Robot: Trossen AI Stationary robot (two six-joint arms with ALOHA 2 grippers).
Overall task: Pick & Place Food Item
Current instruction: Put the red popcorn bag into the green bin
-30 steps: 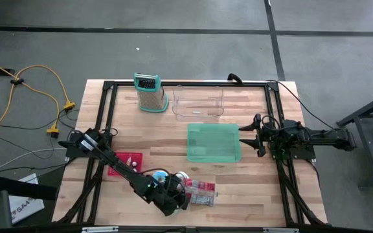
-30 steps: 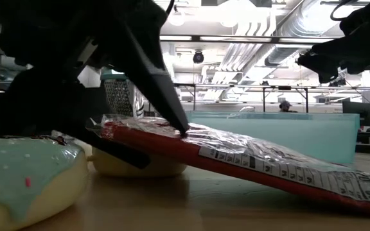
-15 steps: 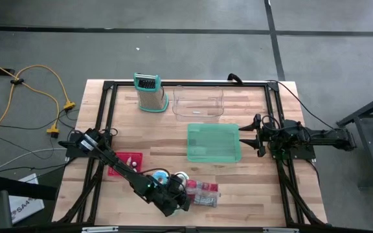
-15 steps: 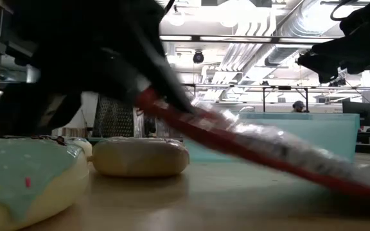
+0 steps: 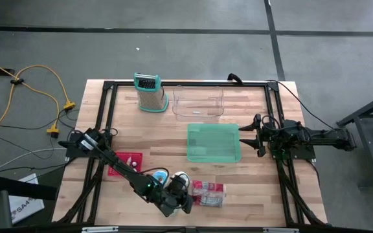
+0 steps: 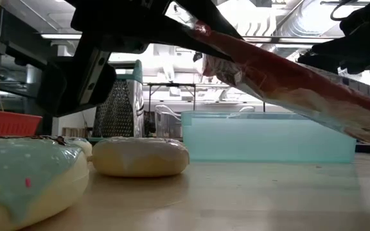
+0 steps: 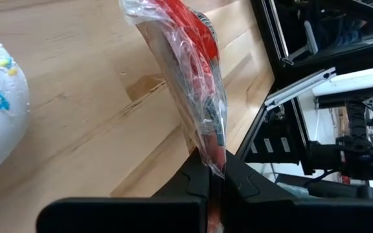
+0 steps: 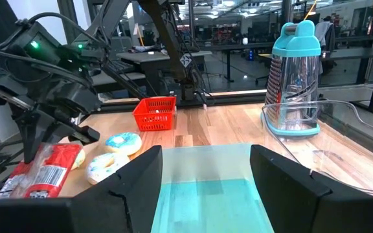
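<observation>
Fingers of the left gripper (image 7: pixel 211 184) are closed tight on one end of a clear plastic food packet (image 5: pixel 208 193) with red contents and a printed label, near the front edge of the wooden table (image 5: pixel 264 188). From table height the packet (image 6: pixel 281 80) hangs clear of the wood, sloping down from the gripper end toward its far end, and the left wrist view shows the crinkled wrapper (image 7: pixel 190 71) pinched between the two dark fingers (image 7: pixel 193 184). From above, the left gripper (image 5: pixel 185 194) sits at the packet's left end, with two frosted donuts close beside it: one with blue icing (image 5: pixel 159 176) and one with white icing (image 5: pixel 180 177). From table height a green iced donut (image 6: pixel 27 183) lies nearest the camera and a plain-looking one (image 6: pixel 140 156) lies behind it, both flat on the table. A small red basket (image 5: pixel 125 164) stands to the left, partly under the left arm. A green plastic bin (image 5: pixel 214 142) stands in the middle of the table, well apart from the packet, and behind it are a clear plastic container (image 5: pixel 198 102) and a teal-handled box grater (image 5: pixel 149 92). The right gripper (image 5: pixel 254 133) waits by the right side of the bin, above the table, with its fingers (image 8: pixel 125 194) spread wide and holding nothing.
</observation>
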